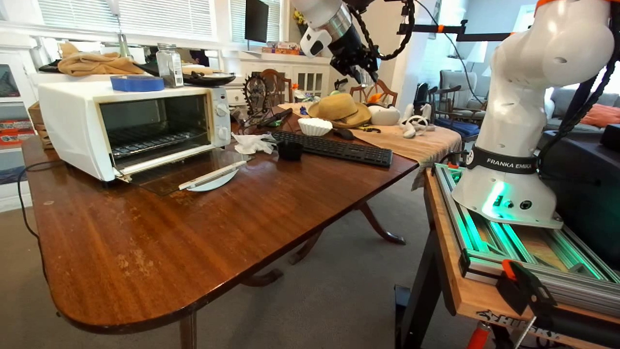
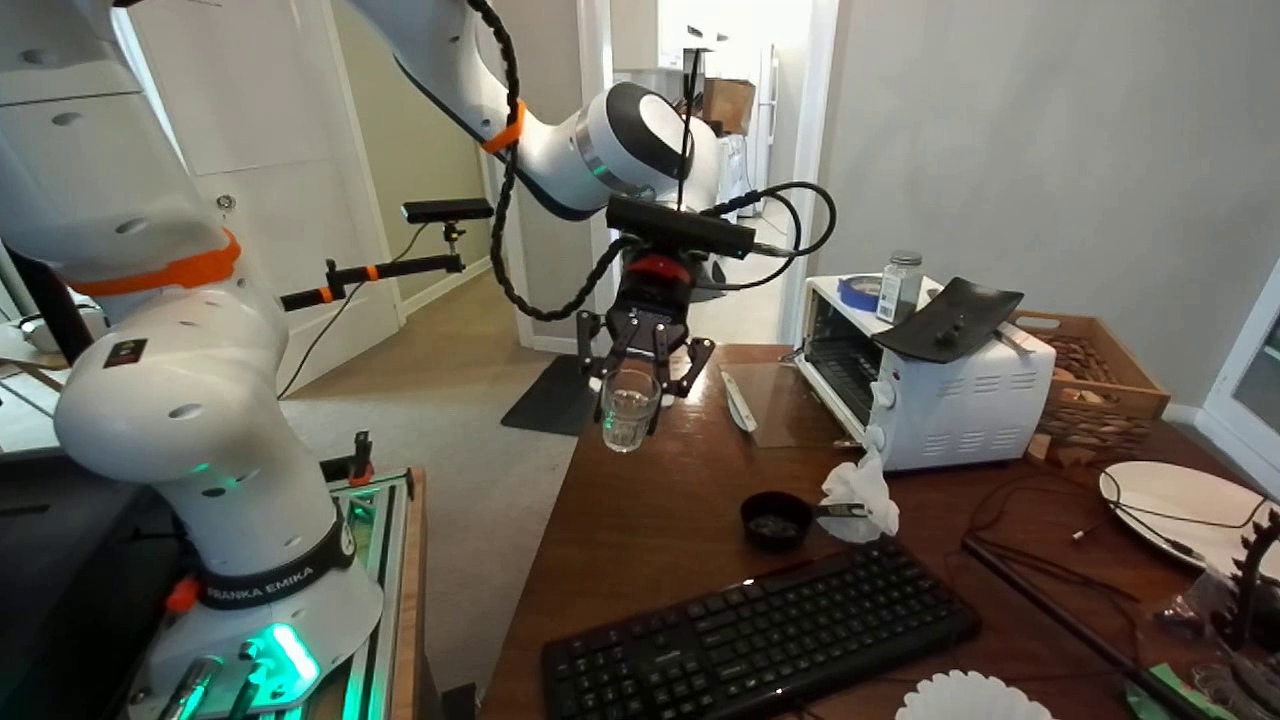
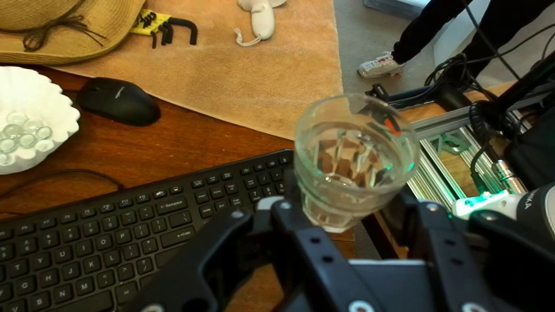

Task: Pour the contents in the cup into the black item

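Nearest in the wrist view, your end effector (image 3: pixel 350 197) is clamped around the clear glass (image 2: pixel 630 410), rim up and close to upright. Now your arm (image 2: pixel 455 60): in an exterior view it slopes down from the top to a bent wrist (image 2: pixel 650 150), grip aimed downward, well above the table (image 2: pixel 680 480). Down there lies the keyboard (image 2: pixel 760 645), and just past it sits the black bowl (image 2: pixel 762 504), beside a white tissue (image 2: pixel 860 495); farther off, the toaster oven (image 2: pixel 960 410), door lowered.
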`<state>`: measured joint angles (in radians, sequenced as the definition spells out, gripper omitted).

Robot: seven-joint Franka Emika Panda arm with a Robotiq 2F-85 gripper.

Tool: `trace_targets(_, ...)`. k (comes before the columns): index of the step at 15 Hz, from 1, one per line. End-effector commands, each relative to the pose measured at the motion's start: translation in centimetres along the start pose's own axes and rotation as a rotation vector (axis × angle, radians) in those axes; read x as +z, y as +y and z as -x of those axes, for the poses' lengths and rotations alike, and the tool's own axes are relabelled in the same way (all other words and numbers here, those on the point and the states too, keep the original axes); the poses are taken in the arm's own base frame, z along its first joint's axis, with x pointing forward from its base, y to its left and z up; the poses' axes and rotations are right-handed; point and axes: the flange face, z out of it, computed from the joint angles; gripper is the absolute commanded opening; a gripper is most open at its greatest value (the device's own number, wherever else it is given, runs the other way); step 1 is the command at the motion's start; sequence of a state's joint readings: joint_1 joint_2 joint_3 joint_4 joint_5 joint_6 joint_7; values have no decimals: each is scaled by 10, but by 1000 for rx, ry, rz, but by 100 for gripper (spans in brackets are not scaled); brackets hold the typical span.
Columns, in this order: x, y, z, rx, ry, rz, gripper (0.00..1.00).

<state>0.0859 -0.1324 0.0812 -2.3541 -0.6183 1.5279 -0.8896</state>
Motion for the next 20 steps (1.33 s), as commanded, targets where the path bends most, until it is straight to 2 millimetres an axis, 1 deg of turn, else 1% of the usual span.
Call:
trace_targets(1, 3, 11, -8, 14, -34, -17, 23)
trace_targets(3, 3, 22, -20, 23, -60, -14, 23)
trace_targets(6, -1, 39, -47, 69, -54, 17, 23)
trace_targets(10, -17, 58, -94, 127, -53, 84, 23)
trace_targets(12, -26, 64, -118, 144, -62, 118, 23)
trace_targets(15, -37, 67, -149, 167, -70, 156, 23)
trace_targets(17, -41, 67, -168, 174, -62, 190, 23)
trace_targets(20, -39, 77, -195, 174, -74, 232, 23)
